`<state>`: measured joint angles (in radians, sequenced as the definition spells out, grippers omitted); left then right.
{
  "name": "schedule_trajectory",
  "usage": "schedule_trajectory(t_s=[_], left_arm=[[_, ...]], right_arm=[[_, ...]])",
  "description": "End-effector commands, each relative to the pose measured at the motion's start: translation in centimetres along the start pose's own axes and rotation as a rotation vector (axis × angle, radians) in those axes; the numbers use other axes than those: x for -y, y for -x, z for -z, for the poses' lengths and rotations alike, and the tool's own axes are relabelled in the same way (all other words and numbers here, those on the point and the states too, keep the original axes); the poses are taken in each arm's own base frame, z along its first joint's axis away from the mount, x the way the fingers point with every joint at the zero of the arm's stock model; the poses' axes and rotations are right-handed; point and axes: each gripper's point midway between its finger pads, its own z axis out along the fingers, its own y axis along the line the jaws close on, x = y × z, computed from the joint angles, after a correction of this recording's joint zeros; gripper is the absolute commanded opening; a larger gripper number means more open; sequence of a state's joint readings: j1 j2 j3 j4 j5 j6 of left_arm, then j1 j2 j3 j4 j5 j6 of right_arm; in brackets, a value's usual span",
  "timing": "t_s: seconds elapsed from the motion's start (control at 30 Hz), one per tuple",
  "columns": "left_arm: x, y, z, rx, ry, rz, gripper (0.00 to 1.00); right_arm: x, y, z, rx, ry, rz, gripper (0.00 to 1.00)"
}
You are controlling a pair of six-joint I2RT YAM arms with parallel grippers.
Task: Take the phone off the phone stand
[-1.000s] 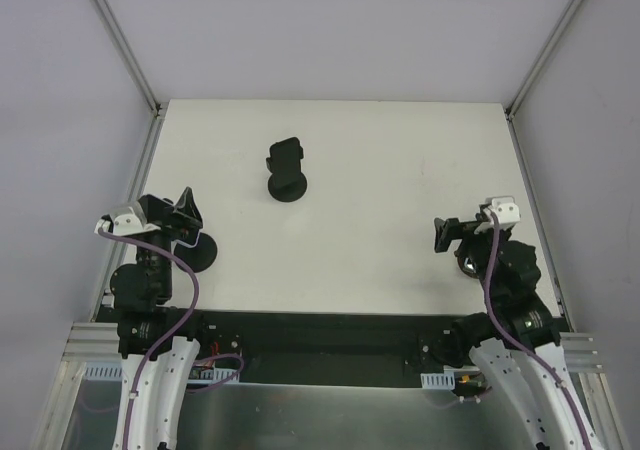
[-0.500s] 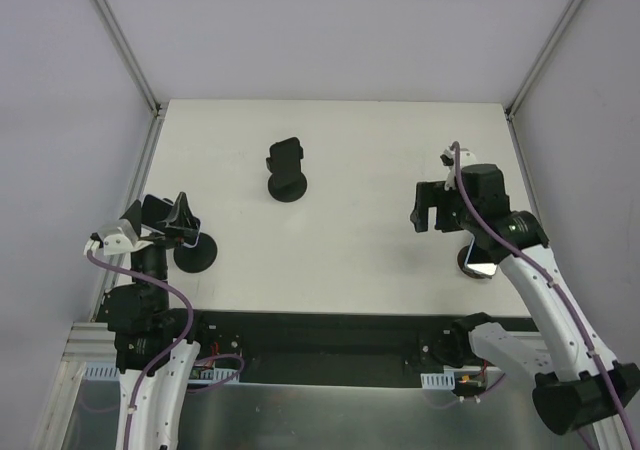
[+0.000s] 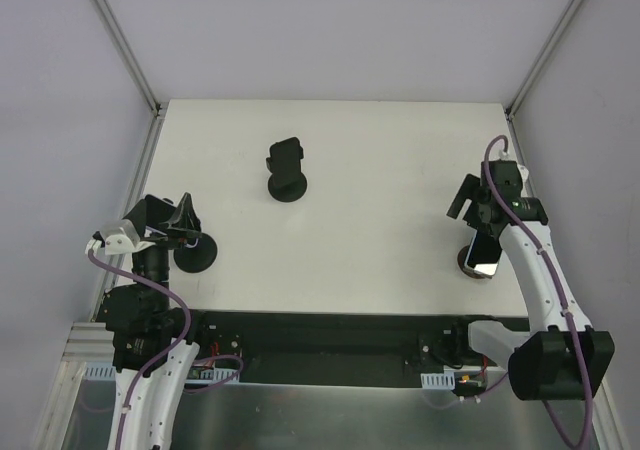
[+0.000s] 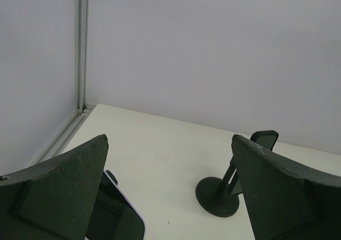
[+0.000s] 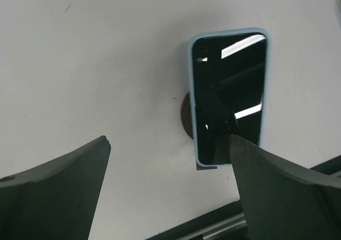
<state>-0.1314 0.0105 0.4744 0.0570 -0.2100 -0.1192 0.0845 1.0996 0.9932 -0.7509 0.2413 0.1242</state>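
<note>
A phone in a light blue case [image 5: 229,96] leans on a dark round stand [image 5: 186,116] at the table's right front; it also shows in the top view [image 3: 485,254]. My right gripper [image 3: 464,198] hangs open above and behind it, its midpoint [image 5: 169,140] to the left of the phone, touching nothing. A second phone with a pale edge [image 4: 118,213] sits on a black stand [image 3: 196,257] at the left front. My left gripper [image 3: 184,216] is open and empty just above it; in the left wrist view [image 4: 169,141] the phone lies by the left finger.
An empty black phone stand [image 3: 286,174] stands at the table's middle back; it also shows in the left wrist view [image 4: 218,196]. Grey walls and metal corner posts [image 3: 120,40] enclose the white table [image 3: 380,150]. A black rail [image 3: 330,335] runs along the near edge.
My right arm has moved lower and turned its wrist and now sits over the right phone. My left arm has shifted slightly toward the near edge.
</note>
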Motion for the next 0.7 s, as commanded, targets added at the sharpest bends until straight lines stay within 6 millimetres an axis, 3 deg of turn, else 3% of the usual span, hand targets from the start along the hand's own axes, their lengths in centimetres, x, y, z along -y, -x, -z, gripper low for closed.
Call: schedule_trajectory(t_s=[0.0, 0.03, 0.3, 0.5, 0.67], left_arm=[[0.1, 2.3, 1.1, 0.094, -0.014, 0.02, 0.99], [0.2, 2.5, 1.2, 0.099, -0.019, 0.021, 0.99], [0.4, 2.8, 1.4, 0.109, -0.034, 0.026, 0.99], [0.6, 2.8, 1.5, 0.11, -0.044, 0.028, 0.99], [0.6, 2.6, 1.5, 0.104, -0.044, 0.023, 0.99]], right_arm=[[3.7, 1.5, -1.1, 0.107, -0.161, -0.219, 0.96], [5.0, 1.3, -1.6, 0.108, -0.193, -0.257, 0.96], [8.1, 0.5, -4.3, 0.107, -0.288, -0.37, 0.96], [7.1, -1.3, -7.2, 0.041, -0.216, -0.35, 0.96], [7.0, -2.2, -8.0, 0.004, -0.214, -0.333, 0.96]])
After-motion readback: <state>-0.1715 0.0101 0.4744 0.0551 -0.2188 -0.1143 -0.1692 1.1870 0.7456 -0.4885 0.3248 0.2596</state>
